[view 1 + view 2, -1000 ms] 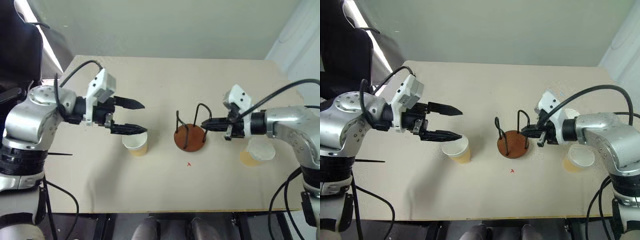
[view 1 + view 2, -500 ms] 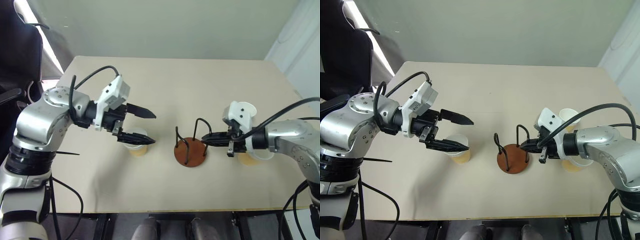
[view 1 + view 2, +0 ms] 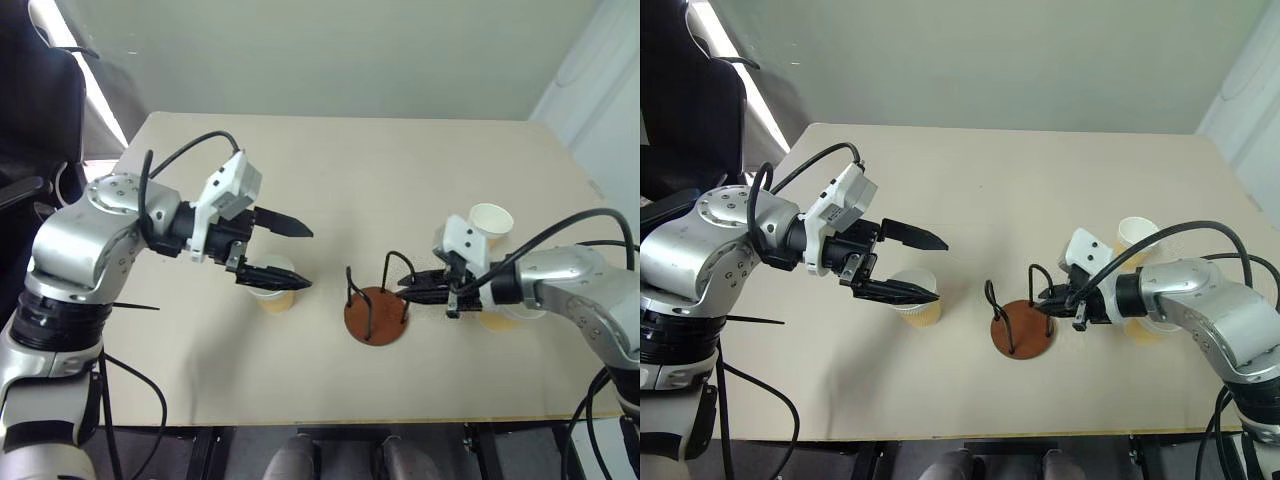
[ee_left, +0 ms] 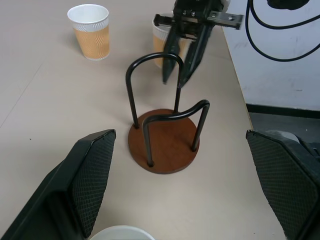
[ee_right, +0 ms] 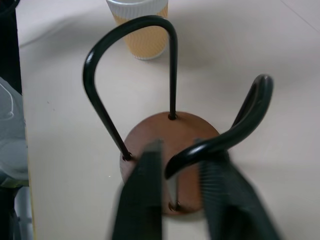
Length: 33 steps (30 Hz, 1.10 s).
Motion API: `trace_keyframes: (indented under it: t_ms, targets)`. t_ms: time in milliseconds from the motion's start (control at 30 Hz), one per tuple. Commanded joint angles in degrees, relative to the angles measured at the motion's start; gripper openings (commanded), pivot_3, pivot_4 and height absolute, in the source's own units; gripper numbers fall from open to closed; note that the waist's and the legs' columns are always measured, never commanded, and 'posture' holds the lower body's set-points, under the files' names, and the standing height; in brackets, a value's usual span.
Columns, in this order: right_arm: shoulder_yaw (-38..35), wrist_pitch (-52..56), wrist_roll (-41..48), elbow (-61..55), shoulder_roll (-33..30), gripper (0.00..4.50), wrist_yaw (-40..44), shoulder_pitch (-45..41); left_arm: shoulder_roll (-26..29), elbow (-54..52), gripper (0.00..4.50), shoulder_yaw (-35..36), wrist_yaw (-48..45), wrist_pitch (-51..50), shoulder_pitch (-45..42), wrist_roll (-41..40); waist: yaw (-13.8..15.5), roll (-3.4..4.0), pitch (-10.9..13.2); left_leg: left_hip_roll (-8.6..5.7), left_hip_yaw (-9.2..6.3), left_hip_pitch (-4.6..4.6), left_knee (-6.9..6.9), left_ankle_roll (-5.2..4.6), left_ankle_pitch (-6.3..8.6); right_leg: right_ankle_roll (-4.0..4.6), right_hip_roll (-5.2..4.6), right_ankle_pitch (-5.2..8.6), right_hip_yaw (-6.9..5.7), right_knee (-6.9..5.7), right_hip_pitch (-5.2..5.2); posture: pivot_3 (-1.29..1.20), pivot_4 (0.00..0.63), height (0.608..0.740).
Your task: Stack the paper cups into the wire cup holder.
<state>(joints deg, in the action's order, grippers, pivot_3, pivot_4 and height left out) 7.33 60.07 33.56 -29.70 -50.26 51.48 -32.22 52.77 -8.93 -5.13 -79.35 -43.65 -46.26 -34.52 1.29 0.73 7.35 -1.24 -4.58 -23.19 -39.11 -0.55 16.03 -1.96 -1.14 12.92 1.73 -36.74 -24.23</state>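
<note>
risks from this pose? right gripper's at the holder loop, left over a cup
1. The right gripper straddles one loop of the wire cup holder; pulling away could drag or tip it.
2. The left gripper, open, hovers above a paper cup; a misjudged descent could knock it over.

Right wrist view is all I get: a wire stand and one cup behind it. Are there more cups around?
Observer: Yes, two more paper cups stand by the right arm, one in the open and one partly under the arm.
Visitor: Anything near my cup?
Observer: The left gripper hovers just above that cup, wide open, holding nothing.
Visitor: Where does the stand sit?
Observer: The wire cup holder sits mid-table between both arms, towards the front edge.
</note>
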Motion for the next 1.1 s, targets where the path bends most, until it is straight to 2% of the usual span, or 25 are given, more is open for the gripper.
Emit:
trace_keyframes:
  t_ms: [33, 200, 400, 667, 900, 1033, 1100]
  targets:
    - [-0.8, -1.6, -1.1, -0.6, -0.7, 2.12, -0.8, -0.3, 0.3, -0.2, 4.50, 1.4, 0.0, 1.1, -1.7, 0.1, 0.0, 0.00, 0.0, 0.00, 0.00, 0.00, 0.00, 0.00, 0.00, 0.00, 0.00, 0.00, 0.00, 0.00, 0.00, 0.00, 0.150, 0.740]
    - [-0.8, -2.3, -1.3, -1.6, -1.7, 3.81, -0.3, 1.0, 0.3, 0.1, 4.50, 1.4, -0.1, 1.5, -1.8, 0.3, 0.0, 0.00, 0.0, 0.00, 0.00, 0.00, 0.00, 0.00, 0.00, 0.00, 0.00, 0.00, 0.00, 0.00, 0.00, 0.00, 0.150, 0.740]
    - [-1.2, -4.0, -1.2, -3.3, -4.1, 3.81, 1.4, 2.6, 0.2, 0.5, 4.50, 1.3, -0.2, 2.0, -2.0, 0.7, 0.0, 0.00, 0.0, 0.00, 0.00, 0.00, 0.00, 0.00, 0.00, 0.00, 0.00, 0.00, 0.00, -0.01, 0.01, 0.00, 0.150, 0.740]
    - [-2.9, -12.2, -4.8, -4.5, -13.2, 3.81, 6.5, 4.9, 0.0, 1.1, 4.50, 1.1, -0.3, 2.6, -2.1, 1.3, 0.1, -0.01, 0.0, -0.01, 0.01, 0.00, 0.00, -0.01, 0.00, -0.01, -0.02, 0.00, 0.00, 0.01, 0.03, 0.00, 0.150, 0.740]
    - [-7.5, -16.9, -6.9, 0.8, -18.3, 3.81, 9.0, 1.1, -0.7, 1.8, 4.50, 0.7, -0.3, 3.3, -2.3, 1.6, 0.1, -0.01, 0.0, 0.00, 0.01, 0.01, 0.00, -0.02, 0.01, -0.01, -0.03, 0.00, 0.01, -0.02, 0.03, 0.00, 0.150, 0.740]
    - [-7.8, -17.6, -8.1, 3.4, -17.7, 4.47, 8.3, -1.0, -0.9, 1.8, 4.50, 0.8, -0.2, 3.3, -2.3, 1.7, 0.1, -0.02, 0.0, -0.01, 0.02, 0.01, 0.01, -0.03, 0.01, -0.01, -0.02, 0.00, 0.01, -0.02, 0.03, 0.00, 0.150, 0.740]
    - [-6.6, -18.2, -9.8, 5.3, -16.5, 4.47, 7.0, -2.9, -1.0, 1.8, 4.50, 1.0, 0.0, 3.3, -2.4, 1.7, 0.0, -0.02, 0.0, -0.01, 0.02, 0.01, 0.01, -0.03, 0.01, -0.01, -0.02, 0.00, 0.01, -0.02, 0.03, 0.00, 0.150, 0.740]
